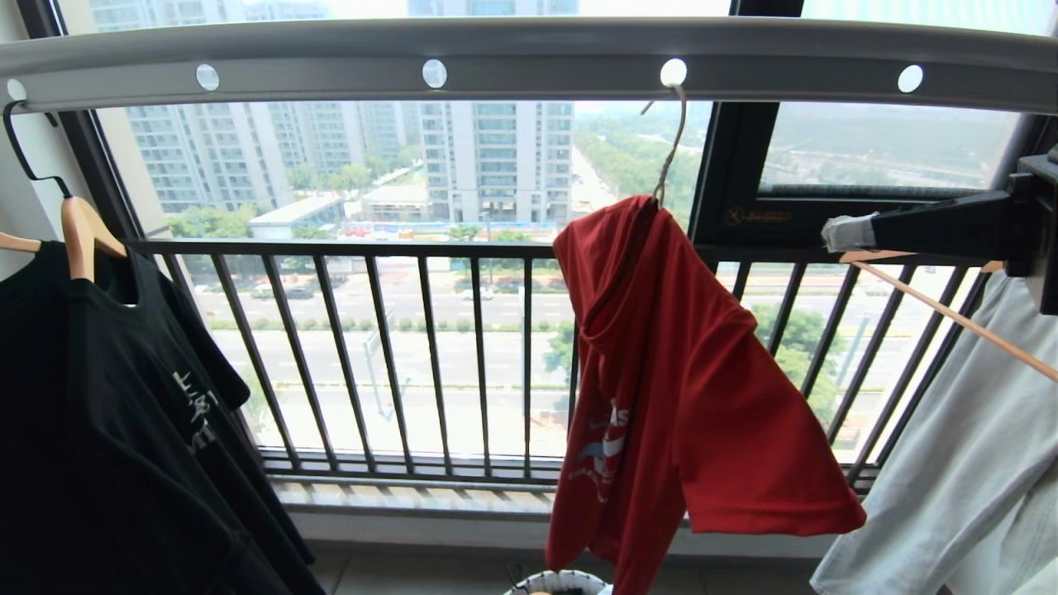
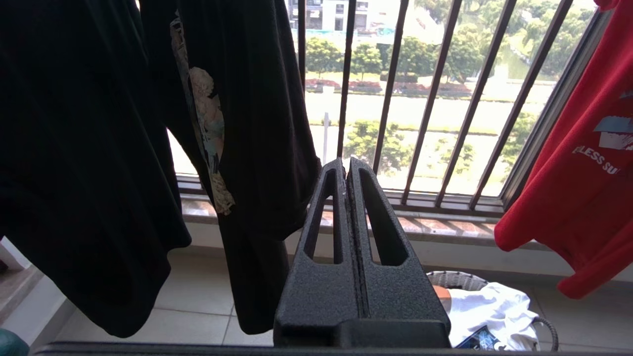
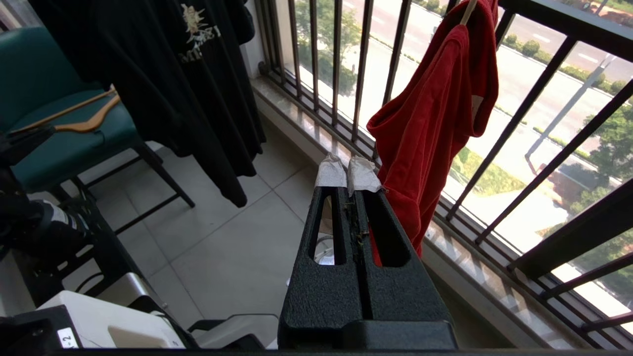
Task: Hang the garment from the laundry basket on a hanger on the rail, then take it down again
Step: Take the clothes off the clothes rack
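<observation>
Right gripper (image 1: 843, 234) is up at the right with nothing in it, its taped fingers (image 3: 330, 173) pressed together; the left gripper (image 2: 347, 170) is shut too. Just beyond, the red shirt (image 1: 678, 388) droops lopsided off the hanger (image 1: 668, 157), hooked in a rail (image 1: 529, 58) hole. Basket (image 1: 562, 583) below; black shirt (image 1: 124, 430) left, railing (image 1: 430, 355) behind.

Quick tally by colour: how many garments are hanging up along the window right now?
Red: 1, the garment on the hanger hooked in the rail
Black: 2, black T-shirts
Pale grey-green: 1, pale garment
Total: 4
</observation>
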Available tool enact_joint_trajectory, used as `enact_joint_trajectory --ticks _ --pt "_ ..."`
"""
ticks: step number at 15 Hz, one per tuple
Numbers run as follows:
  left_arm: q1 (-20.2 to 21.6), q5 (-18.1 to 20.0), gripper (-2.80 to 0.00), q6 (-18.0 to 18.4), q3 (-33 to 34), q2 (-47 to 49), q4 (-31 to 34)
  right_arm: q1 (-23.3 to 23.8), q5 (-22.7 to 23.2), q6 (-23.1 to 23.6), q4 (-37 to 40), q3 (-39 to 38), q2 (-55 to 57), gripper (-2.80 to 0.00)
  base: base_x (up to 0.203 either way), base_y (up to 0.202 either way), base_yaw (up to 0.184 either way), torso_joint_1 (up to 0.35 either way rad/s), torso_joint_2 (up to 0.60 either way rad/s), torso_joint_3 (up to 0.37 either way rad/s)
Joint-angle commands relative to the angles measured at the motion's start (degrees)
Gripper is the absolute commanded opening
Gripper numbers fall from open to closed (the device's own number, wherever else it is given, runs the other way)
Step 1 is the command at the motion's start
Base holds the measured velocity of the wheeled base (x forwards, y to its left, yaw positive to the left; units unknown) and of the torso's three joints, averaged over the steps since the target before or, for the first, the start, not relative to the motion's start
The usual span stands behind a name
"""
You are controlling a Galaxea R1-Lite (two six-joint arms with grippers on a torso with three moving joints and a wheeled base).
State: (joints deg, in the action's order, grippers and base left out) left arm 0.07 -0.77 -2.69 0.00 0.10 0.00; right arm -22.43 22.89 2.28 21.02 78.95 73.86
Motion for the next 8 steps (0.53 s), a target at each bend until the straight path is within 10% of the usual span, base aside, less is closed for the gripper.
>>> enact_joint_trajectory --ticks 1,3,8 --pt "0.01 -0.02 -2.8 -0.03 0.06 -0.01 -0.04 -3.45 -2.27 -0.65 -1.95 0.24 3.86 -2.8 0.0 0.0 0.0 0.0 0.0 0.0" --pt "0.01 -0.02 -2.8 -0.03 0.0 -0.01 -0.02 -7.25 -8.45 -0.72 -5.97 0.09 6.38 0.0 0.0 0.0 0.0 0.0 0.0 0.0" --pt "0.01 -0.02 -2.8 -0.03 0.09 -0.01 -0.09 -11.19 -23.11 -0.13 -20.55 -0.15 11.7 0.0 0.0 0.0 0.0 0.0 0.0 0.0"
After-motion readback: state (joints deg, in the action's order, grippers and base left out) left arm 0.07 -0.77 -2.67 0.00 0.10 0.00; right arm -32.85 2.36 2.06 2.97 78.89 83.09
